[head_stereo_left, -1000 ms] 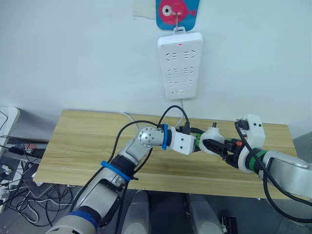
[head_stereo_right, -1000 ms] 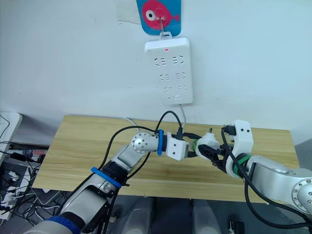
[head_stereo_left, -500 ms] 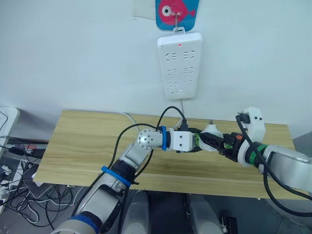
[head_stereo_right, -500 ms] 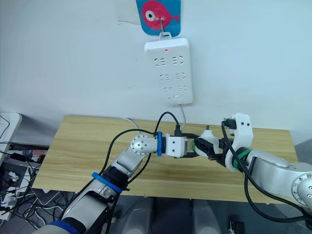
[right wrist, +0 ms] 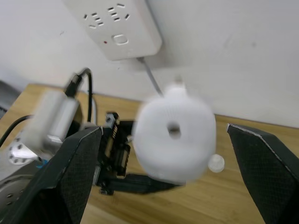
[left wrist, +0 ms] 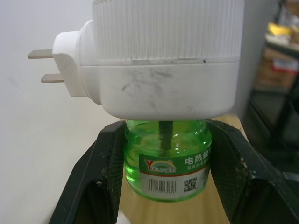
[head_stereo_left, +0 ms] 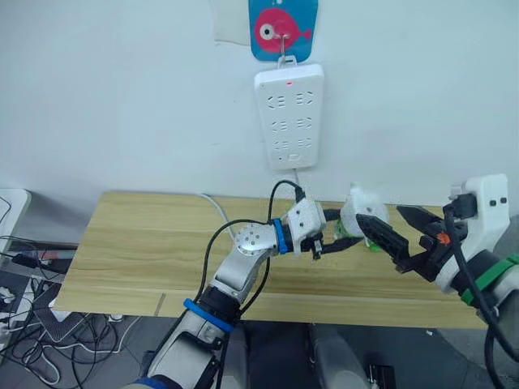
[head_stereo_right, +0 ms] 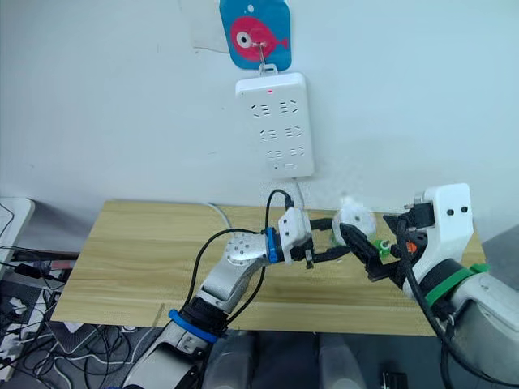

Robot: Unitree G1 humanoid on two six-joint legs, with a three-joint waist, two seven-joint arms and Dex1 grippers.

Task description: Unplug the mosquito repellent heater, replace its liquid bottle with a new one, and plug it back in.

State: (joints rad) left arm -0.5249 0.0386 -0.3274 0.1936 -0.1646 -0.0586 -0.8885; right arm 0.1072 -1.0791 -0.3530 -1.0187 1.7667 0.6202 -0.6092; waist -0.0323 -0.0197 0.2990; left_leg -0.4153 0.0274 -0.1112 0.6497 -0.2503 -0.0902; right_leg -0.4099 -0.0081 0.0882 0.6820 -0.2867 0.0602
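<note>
The left gripper (left wrist: 163,186) is clenched on a green liquid bottle (left wrist: 167,168), one black finger (left wrist: 96,179) pressed to each side of it. The bottle hangs screwed into the underside of the mosquito repellent heater (left wrist: 163,65), whose two metal prongs stick out toward the white wall. The bottle's base is in full view, and its neck is hidden inside the heater.

The right gripper (head_stereo_left: 401,243) stands released, its fingers spread wide and just beside the heater; in the right wrist view the heater is smeared, so it is hard to say whether a fingertip touches it, though it seems clear.

Heater and bottle sit above the wooden table (head_stereo_left: 130,243), below the white power strip (head_stereo_left: 289,117) on the wall.
</note>
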